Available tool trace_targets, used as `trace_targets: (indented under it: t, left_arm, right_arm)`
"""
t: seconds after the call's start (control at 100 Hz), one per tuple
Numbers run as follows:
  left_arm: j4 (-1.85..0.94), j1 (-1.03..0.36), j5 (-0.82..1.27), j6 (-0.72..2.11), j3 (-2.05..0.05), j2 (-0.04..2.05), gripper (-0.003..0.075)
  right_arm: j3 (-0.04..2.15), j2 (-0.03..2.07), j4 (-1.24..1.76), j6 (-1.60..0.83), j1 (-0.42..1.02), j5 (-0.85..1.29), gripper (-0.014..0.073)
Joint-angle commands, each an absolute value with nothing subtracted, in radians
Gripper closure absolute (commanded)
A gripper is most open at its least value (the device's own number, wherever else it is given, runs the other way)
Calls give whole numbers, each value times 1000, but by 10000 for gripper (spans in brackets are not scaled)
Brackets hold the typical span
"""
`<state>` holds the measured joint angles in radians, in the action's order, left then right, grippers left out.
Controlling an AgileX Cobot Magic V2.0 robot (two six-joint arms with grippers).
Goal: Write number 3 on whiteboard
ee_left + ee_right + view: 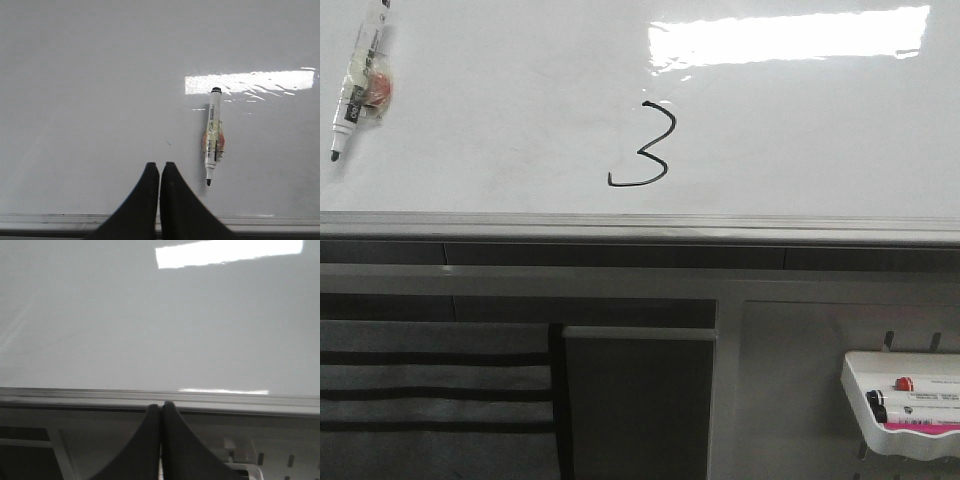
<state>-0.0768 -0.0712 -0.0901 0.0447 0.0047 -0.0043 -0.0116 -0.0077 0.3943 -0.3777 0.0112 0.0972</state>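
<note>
Since the number 3 [643, 146] already stands on the whiteboard [500, 110], the uncapped marker [214, 135] lying beside the left gripper [160, 167] is what remains to handle — light, stiff, slick-barrelled, best taken mid-barrel near its taped orange lump. Both the left and right gripper [161, 407] are clenched on nothing. Beyond the board's rail [160, 399] the glossy surface offers little friction — a marker tray [905, 400] hangs below.
</note>
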Motion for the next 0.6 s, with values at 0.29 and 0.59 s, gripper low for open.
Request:
trace_targets:
  t: [0.29,0.59]
  left_arm:
    - [-75,-71,-162,38,13,-9,741]
    - [-75,-71,-162,38,13,-9,741]
  right_arm:
    - [-36,-23,399,-387,23,0,662]
    - [-36,-23,-71,109,23,-34,662]
